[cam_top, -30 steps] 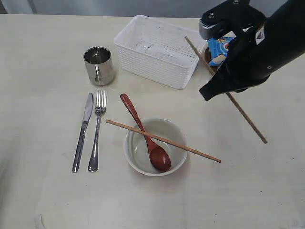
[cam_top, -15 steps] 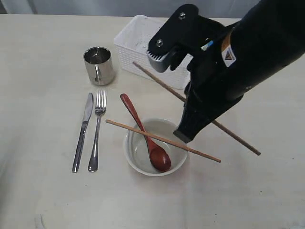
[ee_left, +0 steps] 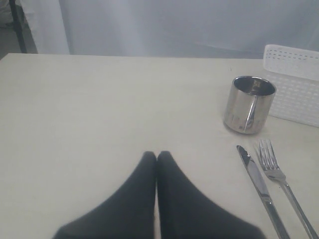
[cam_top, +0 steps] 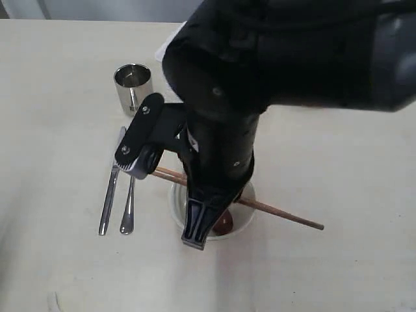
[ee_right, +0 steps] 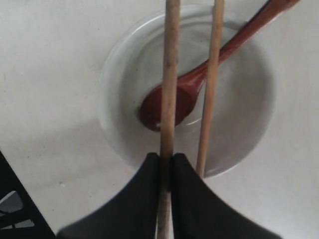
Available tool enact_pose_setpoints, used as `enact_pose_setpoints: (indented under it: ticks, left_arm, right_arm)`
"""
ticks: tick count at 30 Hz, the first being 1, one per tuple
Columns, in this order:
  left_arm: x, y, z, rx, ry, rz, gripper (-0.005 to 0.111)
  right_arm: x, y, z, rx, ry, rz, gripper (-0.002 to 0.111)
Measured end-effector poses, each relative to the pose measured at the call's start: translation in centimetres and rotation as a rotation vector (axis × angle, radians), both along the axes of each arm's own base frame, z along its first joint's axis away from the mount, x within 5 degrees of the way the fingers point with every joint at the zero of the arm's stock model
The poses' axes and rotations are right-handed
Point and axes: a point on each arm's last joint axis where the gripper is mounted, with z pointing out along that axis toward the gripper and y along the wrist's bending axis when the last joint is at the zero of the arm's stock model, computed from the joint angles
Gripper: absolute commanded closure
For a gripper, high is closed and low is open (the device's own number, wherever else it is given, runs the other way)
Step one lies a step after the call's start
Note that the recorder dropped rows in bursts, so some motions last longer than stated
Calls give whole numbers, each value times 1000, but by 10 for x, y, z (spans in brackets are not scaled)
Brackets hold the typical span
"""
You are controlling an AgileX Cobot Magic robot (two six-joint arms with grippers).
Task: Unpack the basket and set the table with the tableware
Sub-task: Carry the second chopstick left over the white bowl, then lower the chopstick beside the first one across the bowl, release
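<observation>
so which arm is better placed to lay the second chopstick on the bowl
Right: the right gripper is shut on that thin wooden chopstick above the pale cream round bowl, alongside the other chopstick lying across it. The left gripper is shut, empty, off to the left.

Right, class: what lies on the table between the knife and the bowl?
The fork lies between the knife and the bowl, alongside the knife. The exterior view shows this.
</observation>
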Motion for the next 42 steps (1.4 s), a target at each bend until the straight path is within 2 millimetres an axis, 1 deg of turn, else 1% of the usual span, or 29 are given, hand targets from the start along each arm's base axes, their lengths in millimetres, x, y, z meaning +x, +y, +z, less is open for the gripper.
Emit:
enact_pose_setpoints:
  ticks: [3, 5, 9, 16, 24, 42]
  left_arm:
    - [0, 0, 0, 0, 0, 0, 107]
    - [0, 0, 0, 0, 0, 0, 107]
    - [0, 0, 0, 0, 0, 0, 107]
    - [0, 0, 0, 0, 0, 0, 107]
    - [0, 0, 0, 0, 0, 0, 107]
    - [0, 0, 0, 0, 0, 0, 107]
  right_arm:
    - [3, 5, -13, -15, 9, 0, 109]
    - [4, 8, -17, -14, 8, 1, 109]
    - [7, 13, -20, 24, -9, 8, 109]
    - [10, 14, -20, 31, -48, 27, 109]
    - [13, 17, -36, -10, -39, 9, 109]
    - [17, 16, -38, -18, -76, -34, 109]
